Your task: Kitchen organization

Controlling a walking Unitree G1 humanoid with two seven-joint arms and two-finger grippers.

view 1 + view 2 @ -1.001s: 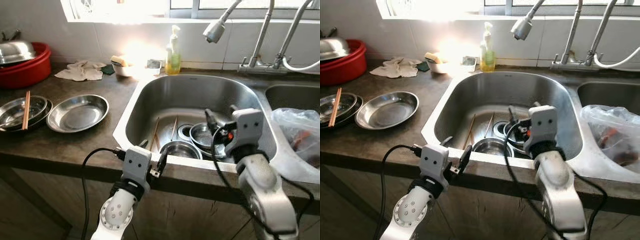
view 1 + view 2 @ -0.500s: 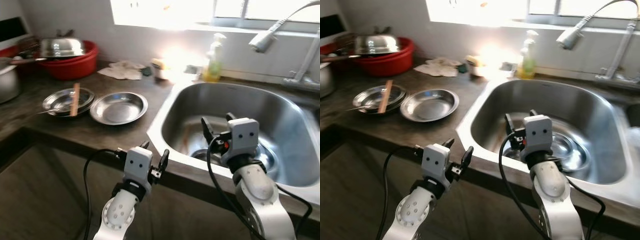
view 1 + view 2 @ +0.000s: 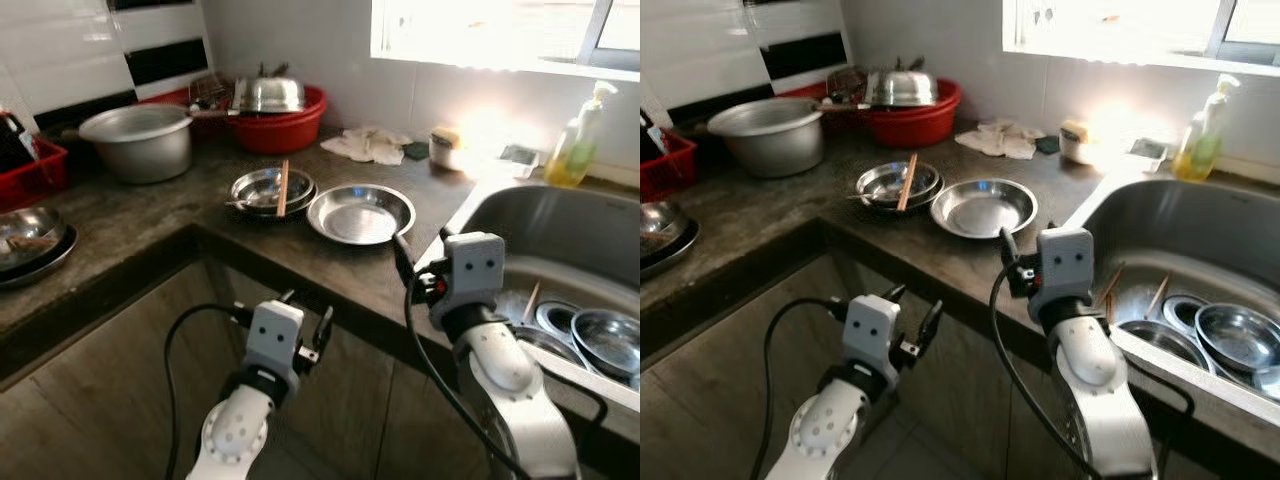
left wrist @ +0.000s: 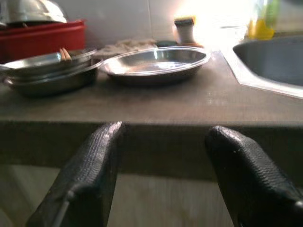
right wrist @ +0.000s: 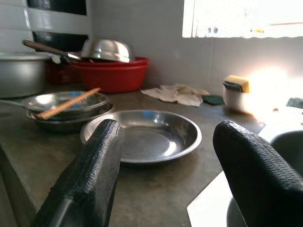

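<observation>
**A:** Which step are you on?

**B:** As I judge it, I'm lining up on the counter dishes, with nothing picked up. My right gripper (image 3: 400, 252) hovers over the counter's (image 3: 150, 235) front edge, fingers spread wide and empty, aimed at the shallow steel plate (image 3: 360, 212). My left gripper (image 3: 305, 312) hangs lower, in front of the counter edge, also parted and holding nothing.

**A:** Where does the plate sit?

**B:** Flat on the dark counter, between the sink (image 3: 560, 225) and a stack of steel bowls (image 3: 262, 190) with chopsticks (image 3: 283, 187) lying across them. It is just beside the bowls; I can't tell if they touch.

**A:** How does it look?

**B:** Round, shiny, empty, with a low flared rim. It is thin metal, so probably light and slippery.

**A:** Next move?

**B:** I think I need to reach the right arm forward and drop one finger inside the rim and one outside, then pinch. The rim is low, so the approach must be shallow.
</observation>
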